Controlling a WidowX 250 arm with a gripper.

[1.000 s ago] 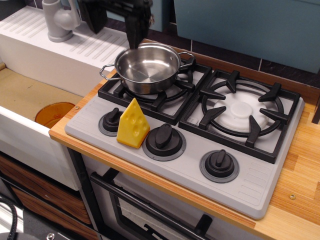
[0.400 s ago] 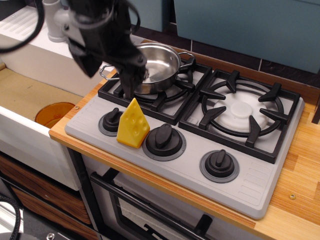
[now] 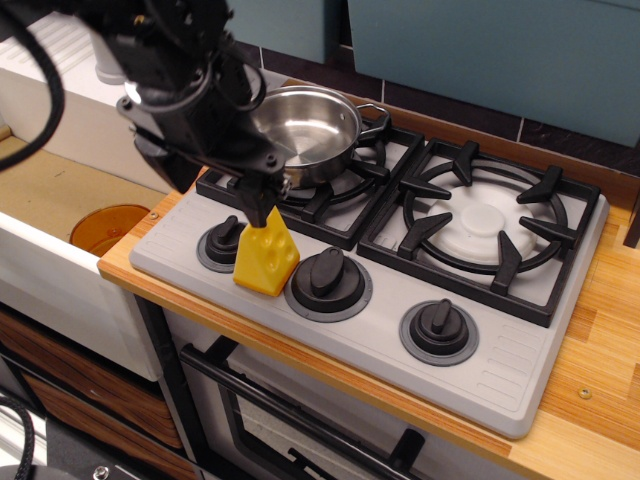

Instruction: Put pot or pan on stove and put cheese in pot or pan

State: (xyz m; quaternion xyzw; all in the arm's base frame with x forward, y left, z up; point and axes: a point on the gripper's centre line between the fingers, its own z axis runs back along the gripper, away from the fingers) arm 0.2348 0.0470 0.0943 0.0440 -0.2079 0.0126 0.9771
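Pot (image 3: pixel 312 130): shiny steel, empty, sitting on the black grate of the left burner; one loop handle showing at the right rim, near side partly hidden behind the arm.
Stove (image 3: pixel 520 385): grey two-burner top set on a wooden counter (image 3: pixel 600 400); right burner bare, white disc in its middle.
Knobs: three black ones along the front strip; left knob (image 3: pixel 224 240) just left of the cheese, middle knob (image 3: pixel 328 276) just right of it, right knob (image 3: pixel 438 327) well apart.
Cheese (image 3: pixel 264 262): yellow wedge with round holes, standing upright on the grey front strip between the left and middle knobs, outside the pot.
Gripper (image 3: pixel 259 210): black, pointing down, tip right at the top point of the cheese; contact with the wedge likely but not certain.
Jaw state: wide open, fingers spread apart, no clear hold on anything.
Arm (image 3: pixel 180 70): bulky black body with cables, reaching in from upper left, covering the pot's left side.
Cup (image 3: pixel 108 227): orange, round, down in the sink (image 3: pixel 45 190) at left.
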